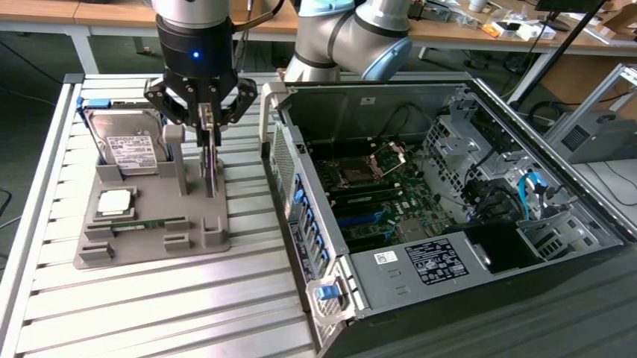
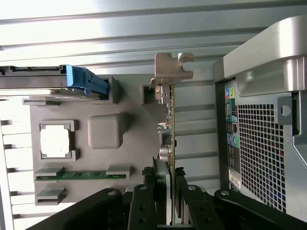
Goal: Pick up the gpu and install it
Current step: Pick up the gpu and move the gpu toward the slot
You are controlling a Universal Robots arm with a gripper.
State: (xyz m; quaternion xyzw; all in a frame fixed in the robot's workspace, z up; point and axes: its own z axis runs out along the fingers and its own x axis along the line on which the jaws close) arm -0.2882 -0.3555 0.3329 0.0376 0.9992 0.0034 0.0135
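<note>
Black hand (image 2: 169,181) clamped on the upright gpu (image 2: 169,115), which is held up out of its grey holder (image 1: 149,242) at upper left of the exterior view, beside the open computer case (image 1: 448,186).

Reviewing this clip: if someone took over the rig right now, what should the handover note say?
The gripper has its jaws shut on the gpu, holding it by the upper edge.
The gpu hangs on edge from the gripper, beside the hard drive, and has been lifted clear of the grey holder.
The computer case lies open at the exterior view's right.
Done: the grasp and the lift out of the holder.
Left: the gpu is not yet in the case.
</note>
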